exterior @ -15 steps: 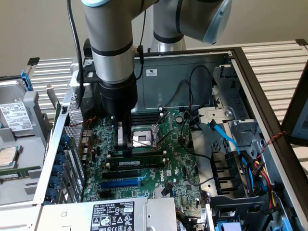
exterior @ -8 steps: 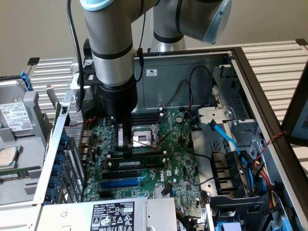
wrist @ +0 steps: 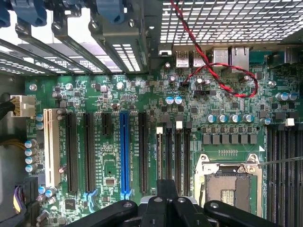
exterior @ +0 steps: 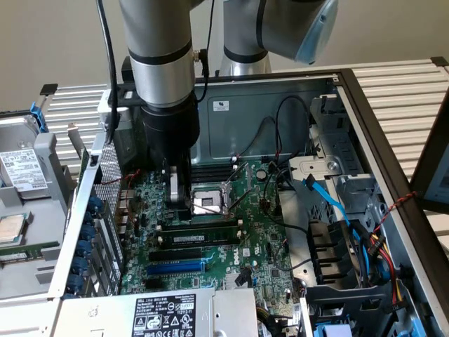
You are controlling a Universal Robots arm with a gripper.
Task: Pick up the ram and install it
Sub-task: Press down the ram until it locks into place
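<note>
Green ram [exterior: 200,236] seated in slot, closed tool [exterior: 177,200] beside CPU socket [exterior: 209,202]

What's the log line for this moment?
gripper: shut, nothing visibly held | over motherboard, beside CPU socket | ram: standing upright, apparently seated

The arm [exterior: 163,49] is built of thick cylindrical segments in brushed silver-grey metal, ringed by a narrow black band near the wrist. A second silver segment behind it ends in a pale blue-grey rounded cap [exterior: 316,31]. Below the band sits a matte black cylindrical wrist housing [exterior: 168,126]. A black cable [exterior: 106,49] runs down the arm at its 9 o'clock side. The gripper [exterior: 179,198] has a black body with a silver-grey plate on its face; in the wrist view its black linkages [wrist: 165,208] carry round silver pivot screws.
</note>
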